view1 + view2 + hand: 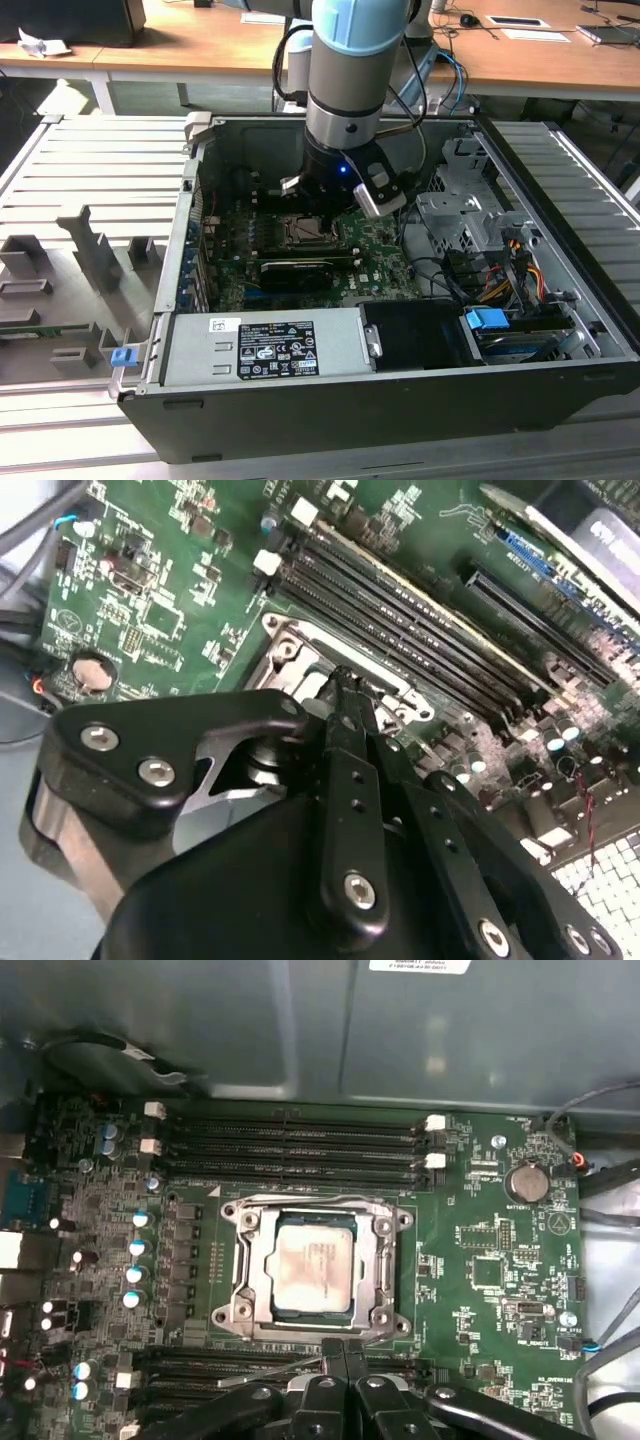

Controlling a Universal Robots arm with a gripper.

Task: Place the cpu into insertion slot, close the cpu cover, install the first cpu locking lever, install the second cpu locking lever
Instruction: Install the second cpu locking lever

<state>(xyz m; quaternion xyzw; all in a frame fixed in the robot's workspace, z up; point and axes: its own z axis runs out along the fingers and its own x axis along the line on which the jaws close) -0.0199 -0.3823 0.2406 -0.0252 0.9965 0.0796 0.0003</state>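
In the first wrist view the cpu (312,1270) lies flat in the insertion slot (236,1312), its pale metal top showing through the window of the cpu cover (257,1260). The cover is folded down over it. A thin wire locking lever (310,1198) runs along the socket's edge by the memory slots. My gripper (345,1348) is shut, its black fingertips (333,1360) pressed together at an edge of the socket, with nothing visible between them. The second wrist view shows the same gripper (341,683) touching the socket's silvery frame (300,645). In the exterior view the arm stands over the socket (300,231).
Long black memory slots (290,1145) flank the socket on two sides. A coin battery (527,1182) sits on the board. A black expansion card (295,270), the power supply (265,345), a metal drive cage (465,215) and cables (500,275) crowd the open case.
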